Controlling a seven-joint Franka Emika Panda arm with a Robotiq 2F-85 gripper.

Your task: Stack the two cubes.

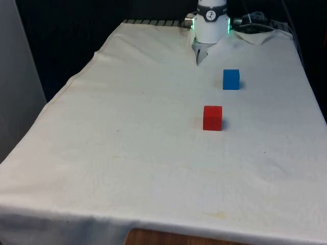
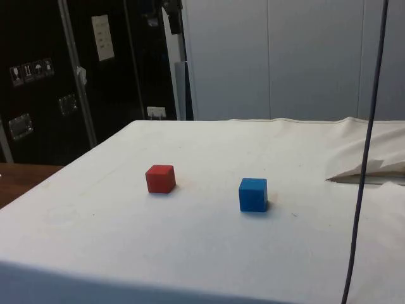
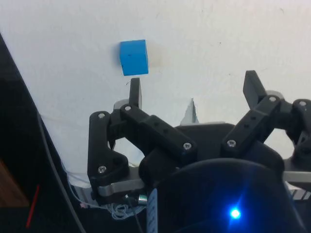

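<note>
Cloth (image 1: pixel 127 153), white, covers the whole table. Claw (image 3: pixel 194 90) hangs high above it with its two fingers spread wide and nothing between them. Blue cube (image 3: pixel 133 57) sits on the cloth below, just beyond one fingertip (image 3: pixel 135 87), off to that side of the gap. Red cube (image 1: pixel 212 118) rests apart from the blue one, nearer the front view's camera and slightly toward the front view's left.
</note>
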